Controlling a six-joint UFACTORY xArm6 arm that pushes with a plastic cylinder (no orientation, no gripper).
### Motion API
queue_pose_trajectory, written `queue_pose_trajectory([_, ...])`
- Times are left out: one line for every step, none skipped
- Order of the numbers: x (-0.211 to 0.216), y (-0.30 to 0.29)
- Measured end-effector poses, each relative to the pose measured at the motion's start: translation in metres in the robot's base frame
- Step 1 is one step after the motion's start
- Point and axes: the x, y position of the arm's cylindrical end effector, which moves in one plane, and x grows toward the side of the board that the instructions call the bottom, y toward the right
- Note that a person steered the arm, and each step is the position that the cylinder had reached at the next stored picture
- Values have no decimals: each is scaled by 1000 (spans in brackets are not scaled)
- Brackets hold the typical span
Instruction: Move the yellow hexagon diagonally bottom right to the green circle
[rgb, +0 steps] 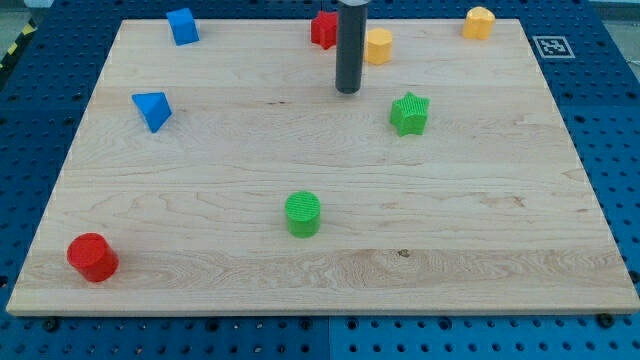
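My tip (347, 91) sits near the top of the tabletop (200, 260), a bit past the middle. I have no hand that opens or shuts, just a straight dark rod, so there is nothing to tell about a grip.

Two yellow blocks are here. One yellow block (378, 46) is just beside my rod, up and to the view's right of my tip. I think this is the yellow hexagon, but its shape is hard to make out. The other yellow block (479, 22) is far off in the top right corner.

The green circle (303, 214) is well below my tip, a little to the view's left. The spot I want is just down and right of it.

So the near yellow block must go down and a bit left. My tip is on the wrong side now. I think I must first go around to the top of the block, then push down. The green star (409, 113) stands near that path.
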Motion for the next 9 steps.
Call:
queue_pose_trajectory([0, 4])
queue_pose_trajectory([0, 43])
queue_pose_trajectory([0, 81])
queue_pose_trajectory([0, 82])
queue_pose_trajectory([-5, 97])
queue_pose_trajectory([-27, 112])
queue_pose_trajectory([-53, 114])
queue_pose_trajectory([-84, 113])
queue_pose_trajectory([-107, 105])
